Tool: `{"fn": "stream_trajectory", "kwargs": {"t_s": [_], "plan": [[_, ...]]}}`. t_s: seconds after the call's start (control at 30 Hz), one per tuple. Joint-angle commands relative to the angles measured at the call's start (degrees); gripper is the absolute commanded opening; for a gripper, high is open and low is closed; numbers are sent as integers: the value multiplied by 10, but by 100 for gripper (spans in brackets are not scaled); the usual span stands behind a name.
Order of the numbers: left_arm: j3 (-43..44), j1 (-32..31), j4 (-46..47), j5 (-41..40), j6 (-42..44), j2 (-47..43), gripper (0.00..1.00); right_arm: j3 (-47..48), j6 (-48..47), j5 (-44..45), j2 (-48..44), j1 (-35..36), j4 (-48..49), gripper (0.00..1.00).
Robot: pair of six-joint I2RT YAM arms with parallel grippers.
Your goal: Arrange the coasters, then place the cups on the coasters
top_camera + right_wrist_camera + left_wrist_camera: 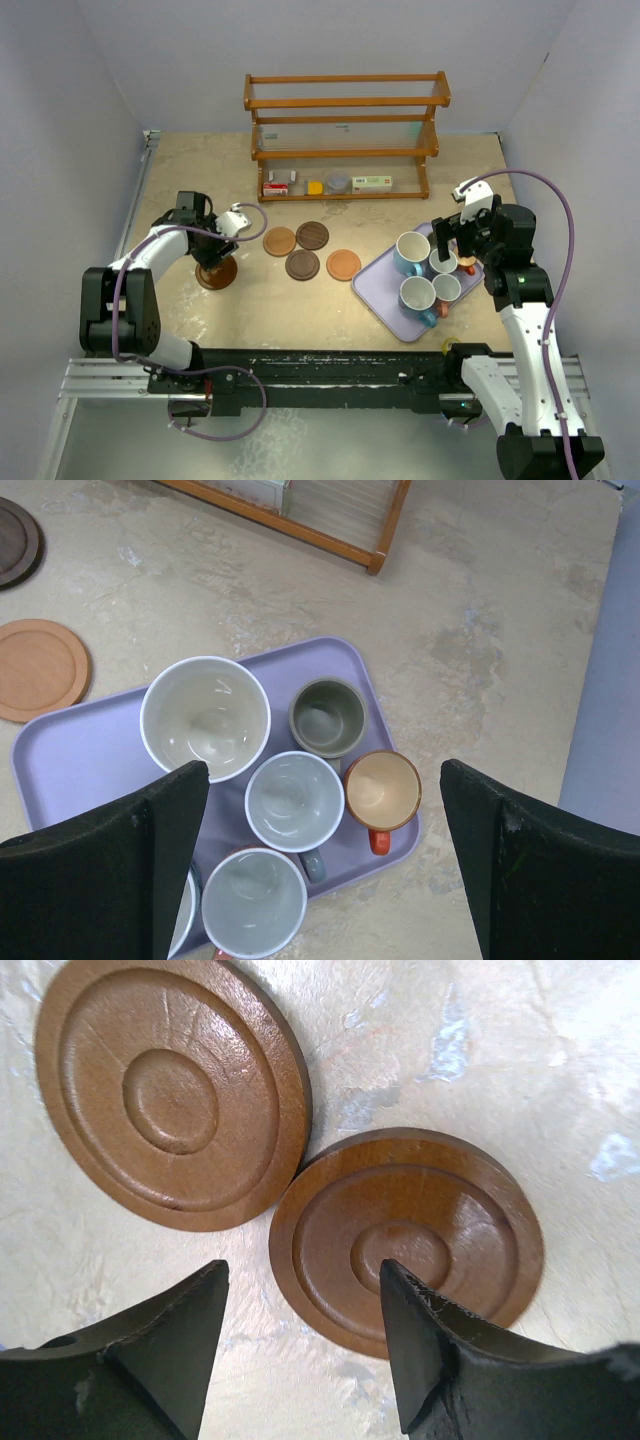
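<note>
Left gripper half-spread, empty, just above desk. Nearer grooved coaster sits off-centre under one finger; second grooved coaster touches it, farther out. Left arm nearest.

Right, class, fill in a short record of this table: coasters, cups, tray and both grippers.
Grooved coasters: two, side by side on the table
Other coasters: four, grouped mid-table
Cups: all on the lavender tray, none on coasters
Left gripper: open, over the grooved coasters
Right gripper: open, above the cups
</note>
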Motion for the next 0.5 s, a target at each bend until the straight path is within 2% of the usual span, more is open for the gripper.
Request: {"fn": "stream_trajectory", "kwargs": {"t_s": [0.0, 0.13, 0.23, 0.33, 0.47], "plan": [[42, -3, -66, 58, 15, -69, 62, 7, -4, -4, -2, 0, 10, 100], [51, -29, -66, 105, -22, -106, 67, 8, -4, -3, -1, 0, 11, 100], [62, -72, -43, 93, -63, -105, 68, 8, -3, -1, -1, 0, 11, 100], [85, -123, -19, 77, -91, -83, 68, 8, -3, 3, -1, 0, 11, 100], [148, -144, -4, 102, -132, -13, 69, 9, -4, 9, -5, 0, 10, 100]]}}
